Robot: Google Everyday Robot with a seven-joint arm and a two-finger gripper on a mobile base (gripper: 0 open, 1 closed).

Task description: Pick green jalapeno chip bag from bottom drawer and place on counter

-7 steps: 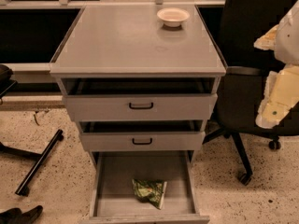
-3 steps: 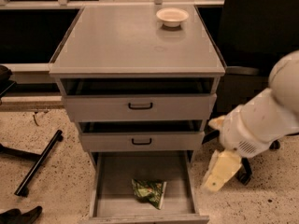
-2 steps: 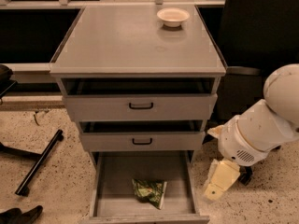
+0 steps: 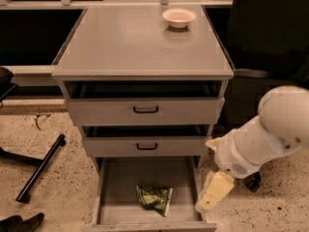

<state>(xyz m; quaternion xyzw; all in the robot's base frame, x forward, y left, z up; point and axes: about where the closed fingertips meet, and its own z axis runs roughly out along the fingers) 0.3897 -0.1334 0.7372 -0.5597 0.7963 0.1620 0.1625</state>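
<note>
The green jalapeno chip bag (image 4: 154, 199) lies crumpled on the floor of the open bottom drawer (image 4: 116, 192), near its front middle. The counter (image 4: 140, 45) is the pale-grey top of the cabinet above. My gripper (image 4: 208, 199) hangs from the white arm (image 4: 263, 139) at the drawer's right front corner, just outside the right wall and about a hand's width to the right of the bag.
A white bowl (image 4: 179, 17) sits at the counter's back right. Two closed drawer fronts with black handles (image 4: 146, 109) are above the open drawer. A black chair base (image 4: 38, 168) lies on the speckled floor at left. A dark chair stands at right.
My arm has swung down from the upper right to the drawer's right side, and the gripper has come closer to the drawer. The bag has not moved.
</note>
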